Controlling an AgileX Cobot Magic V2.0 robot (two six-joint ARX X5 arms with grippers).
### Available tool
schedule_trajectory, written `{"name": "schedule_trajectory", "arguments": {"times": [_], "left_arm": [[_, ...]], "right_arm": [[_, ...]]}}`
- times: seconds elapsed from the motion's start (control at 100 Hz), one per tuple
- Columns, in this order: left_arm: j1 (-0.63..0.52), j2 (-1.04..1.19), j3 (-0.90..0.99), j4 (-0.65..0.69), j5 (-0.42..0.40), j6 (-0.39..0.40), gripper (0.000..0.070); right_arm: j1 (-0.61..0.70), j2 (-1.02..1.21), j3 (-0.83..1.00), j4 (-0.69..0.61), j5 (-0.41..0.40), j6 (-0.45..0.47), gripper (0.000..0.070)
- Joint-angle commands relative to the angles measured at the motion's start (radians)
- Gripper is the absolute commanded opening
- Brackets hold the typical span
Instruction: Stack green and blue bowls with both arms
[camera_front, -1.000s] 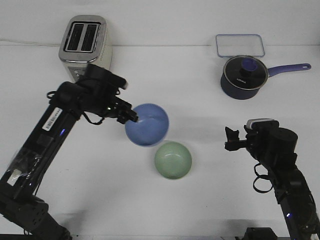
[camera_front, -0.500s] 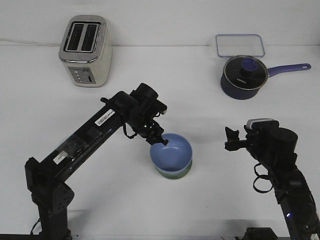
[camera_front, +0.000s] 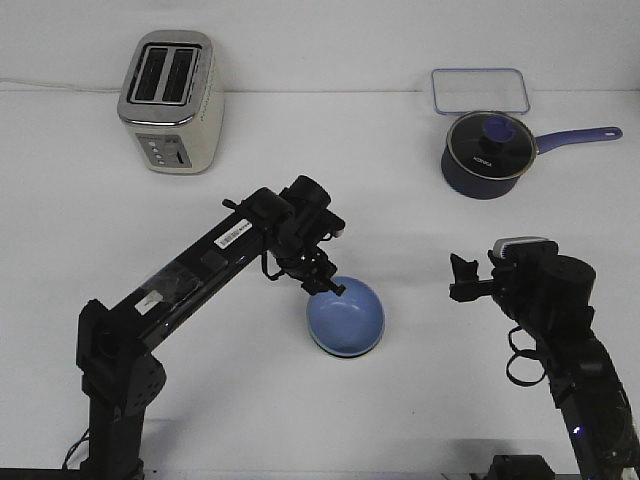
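The light blue bowl (camera_front: 347, 318) sits on the white table at centre, nested in the green bowl, which is almost wholly hidden beneath it. My left gripper (camera_front: 326, 286) reaches down from the left and is just starting to open at the blue bowl's far-left rim. My right gripper (camera_front: 458, 279) hovers open and empty over the table, well to the right of the bowls, with its fingers pointing left toward them.
A silver toaster (camera_front: 170, 100) stands at the back left. A dark navy saucepan (camera_front: 484, 156) with a glass lid and a clear lidded container (camera_front: 479, 90) are at the back right.
My left arm carried the blue bowl from the left down onto the green bowl and lowered it until the green one is covered. The right arm has not moved.
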Motion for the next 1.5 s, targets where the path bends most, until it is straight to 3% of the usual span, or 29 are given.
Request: {"name": "schedule_trajectory", "arguments": {"times": [0.0, 0.07, 0.33, 0.58, 0.63, 0.71, 0.78, 0.96, 1.16, 1.33, 1.49], "left_arm": [[-0.016, 0.020, 0.017, 0.003, 0.008, 0.013, 0.0320], [-0.016, 0.020, 0.017, 0.003, 0.009, 0.013, 0.0380], [0.058, -0.070, 0.025, 0.005, -0.005, 0.014, 0.0380], [0.280, -0.322, 0.025, 0.099, -0.173, -0.002, 0.0373], [0.340, -0.370, 0.025, 0.133, -0.206, -0.013, 0.0327], [0.446, -0.438, 0.025, 0.169, -0.214, -0.023, 0.0145], [0.540, -0.485, 0.024, 0.173, -0.214, -0.028, 0.0000], [0.709, -0.575, -0.024, 0.195, -0.214, -0.039, 0.0014], [0.781, -0.798, -0.409, 0.518, -0.250, -0.039, 0.0015], [0.788, -1.041, -0.864, 0.937, -0.293, -0.008, 0.0015], [0.792, -1.251, -1.224, 1.233, -0.292, -0.010, 0.0013]], "right_arm": [[0.001, 0.002, 0.008, 0.009, -0.004, 0.010, 0.0493], [0.001, 0.002, 0.008, 0.009, -0.003, 0.010, 0.0493], [0.001, 0.002, 0.008, 0.010, -0.003, 0.010, 0.0493], [0.000, 0.002, 0.008, 0.026, -0.002, 0.009, 0.0493], [0.000, 0.002, 0.008, 0.034, 0.005, 0.009, 0.0492], [0.000, 0.002, 0.008, 0.048, 0.026, 0.006, 0.0485], [0.000, 0.002, 0.008, 0.066, 0.048, 0.004, 0.0409], [-0.013, -0.025, 0.008, 0.099, 0.099, -0.016, 0.0016], [-0.044, -0.102, -0.013, 0.153, 0.175, -0.056, 0.0000], [-0.091, -0.237, -0.153, 0.325, 0.172, -0.067, 0.0000], [-0.121, -0.435, -0.334, 0.485, 0.177, -0.066, 0.0000]]}}
